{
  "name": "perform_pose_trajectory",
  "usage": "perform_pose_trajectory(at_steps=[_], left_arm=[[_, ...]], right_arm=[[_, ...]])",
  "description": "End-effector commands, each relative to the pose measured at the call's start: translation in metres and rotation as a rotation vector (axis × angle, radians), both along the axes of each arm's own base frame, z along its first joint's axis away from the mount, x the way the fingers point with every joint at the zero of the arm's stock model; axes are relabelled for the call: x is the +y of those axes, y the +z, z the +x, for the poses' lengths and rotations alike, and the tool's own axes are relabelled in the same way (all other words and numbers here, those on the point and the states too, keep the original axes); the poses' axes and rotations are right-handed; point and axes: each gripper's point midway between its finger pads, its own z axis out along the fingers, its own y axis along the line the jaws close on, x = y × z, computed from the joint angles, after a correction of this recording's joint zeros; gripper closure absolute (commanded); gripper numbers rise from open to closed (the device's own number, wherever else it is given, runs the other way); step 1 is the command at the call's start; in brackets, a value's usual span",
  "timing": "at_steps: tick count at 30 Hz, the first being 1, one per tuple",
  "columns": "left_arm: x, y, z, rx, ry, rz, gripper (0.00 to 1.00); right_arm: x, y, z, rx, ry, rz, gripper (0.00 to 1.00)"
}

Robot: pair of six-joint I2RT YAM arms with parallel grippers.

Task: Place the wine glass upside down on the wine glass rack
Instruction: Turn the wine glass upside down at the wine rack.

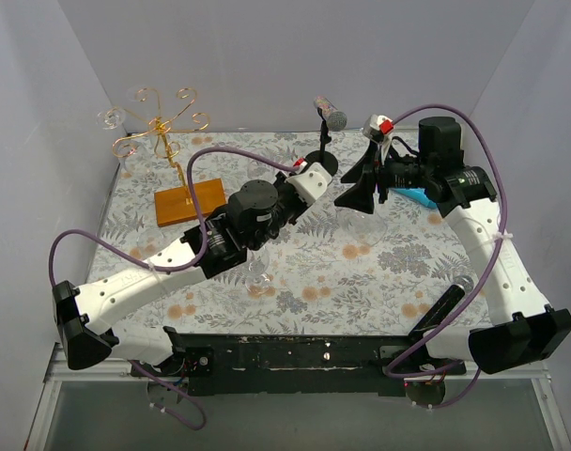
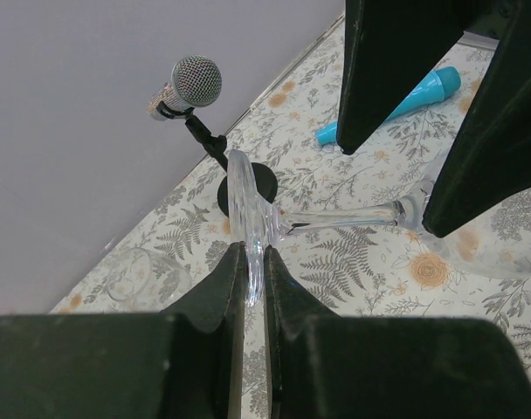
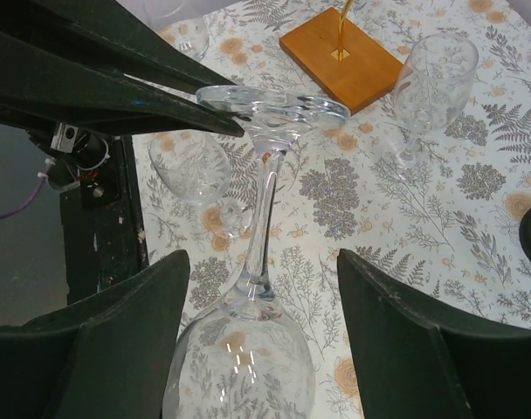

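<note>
- Left hand (image 2: 255,262): clamped on the foot disc of the wine glass (image 3: 264,209), which I see lying roughly level above the tabletop (image 1: 379,272).
- Right hand (image 3: 261,262): fingers wide apart, one on either side of the bowl end.
- Wine glass rack (image 1: 187,202): far left, well apart from the held glass.
- Second glass (image 3: 436,87): upright near the rack's wooden base.

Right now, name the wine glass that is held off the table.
The sideways wine glass, its foot pinched in the left gripper; three other glasses stand upright on the table.
</note>
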Motion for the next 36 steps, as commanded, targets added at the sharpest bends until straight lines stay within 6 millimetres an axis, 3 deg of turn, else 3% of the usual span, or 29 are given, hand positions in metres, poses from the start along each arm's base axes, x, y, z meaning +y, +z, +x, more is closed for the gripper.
perform_pose_trajectory(at_steps=[1,25,30,36], left_arm=[[0.003,0.034,-0.005,-0.082,0.011,-0.09,1.0],[-0.024,0.041,-0.021,-0.169,-0.042,-0.054,1.0],[-0.027,0.04,-0.021,-0.208,-0.027,-0.014,1.0],[-0.03,0.041,-0.021,-0.239,-0.018,0.01,1.0]], right_arm=[[0.003,0.009,-0.008,-0.034,0.019,0.04,0.24],[0.004,0.001,-0.001,-0.021,-0.002,0.044,0.24],[0.009,-0.004,-0.004,0.039,0.032,0.067,0.3],[0.009,-0.011,-0.003,0.071,0.037,0.057,0.46]])
